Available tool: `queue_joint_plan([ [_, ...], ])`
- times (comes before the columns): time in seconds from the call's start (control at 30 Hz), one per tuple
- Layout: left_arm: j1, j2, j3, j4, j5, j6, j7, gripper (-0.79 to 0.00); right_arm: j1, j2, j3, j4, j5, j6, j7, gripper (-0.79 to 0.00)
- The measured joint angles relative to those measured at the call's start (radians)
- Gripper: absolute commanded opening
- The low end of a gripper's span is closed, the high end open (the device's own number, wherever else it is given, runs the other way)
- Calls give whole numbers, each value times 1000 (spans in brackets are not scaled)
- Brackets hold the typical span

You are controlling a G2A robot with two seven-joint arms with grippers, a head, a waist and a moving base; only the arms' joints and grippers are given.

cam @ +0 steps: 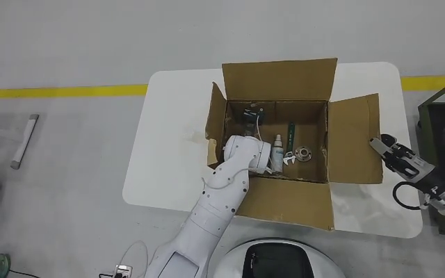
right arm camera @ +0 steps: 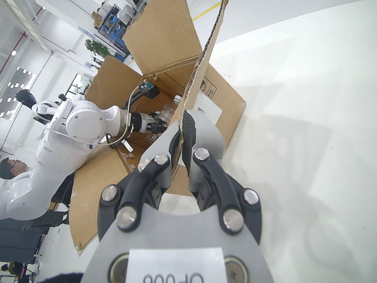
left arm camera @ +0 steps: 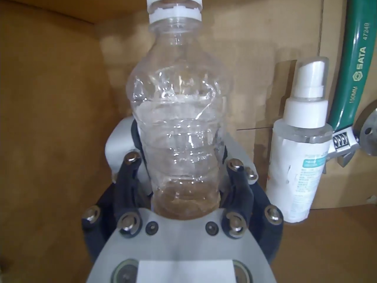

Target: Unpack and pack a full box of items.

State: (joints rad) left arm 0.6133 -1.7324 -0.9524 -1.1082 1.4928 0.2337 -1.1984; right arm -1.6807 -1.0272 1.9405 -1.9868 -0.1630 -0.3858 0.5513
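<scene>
Our left jaws clamp the bottle [left arm camera: 179,125] by its base inside the box [cam: 278,80] (ready to lift, we reckon); right jaws pinch the side flap [cam: 354,139] to hold it clear.

Box [cam: 354,149] on table [cam: 174,139] — bottle [left arm camera: 179,113], sprayer [left arm camera: 300,163], wrench [left arm camera: 350,69] inside

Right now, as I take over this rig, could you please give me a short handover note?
Left pincer: shut on the clear bottle, inside the box.
Right pincer: shut on the box's side flap, holding it open.
Also in the box: spray bottle, green wrench, metal flange.
Done: box opened.
Left: I cannot tell whether the bottle is going in or out; the other three items are ungripped.
</scene>
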Motion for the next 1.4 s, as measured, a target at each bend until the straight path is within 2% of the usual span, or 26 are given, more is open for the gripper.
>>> queue_joint_plan([
  [0.07, 4, 1, 3, -26, 21, -13, 2, -785, 3, 0, -1, 2, 0, 0, -2, -785],
  [0.17, 22, 5, -6, -112, 42, -25, -16, -785, 7, 1, 1, 7, 1, 1, -3, -785],
  [0.5, 121, 33, -116, -511, 139, -64, -116, -785, 18, 2, 0, 15, 5, -2, 3, -785],
  [0.7, 138, 45, -169, -652, 261, -89, -139, -785, 25, 4, -4, 18, 0, -4, 9, -785],
  [0.8, 146, 47, -196, -681, 283, -104, -153, -785, 28, 5, -3, 20, -2, -3, 13, -785],
  [1.03, 152, 55, -278, -646, 340, -114, -135, -785, 31, 6, 0, 24, -10, -3, 18, -785],
  [1.2, 152, 56, -328, -628, 334, -88, -129, -785, 32, 7, -1, 29, -15, -2, 20, -785],
  [1.4, 152, 60, -374, -687, 350, -97, -136, -785, 35, 8, -1, 27, -18, 3, 22, -785],
])
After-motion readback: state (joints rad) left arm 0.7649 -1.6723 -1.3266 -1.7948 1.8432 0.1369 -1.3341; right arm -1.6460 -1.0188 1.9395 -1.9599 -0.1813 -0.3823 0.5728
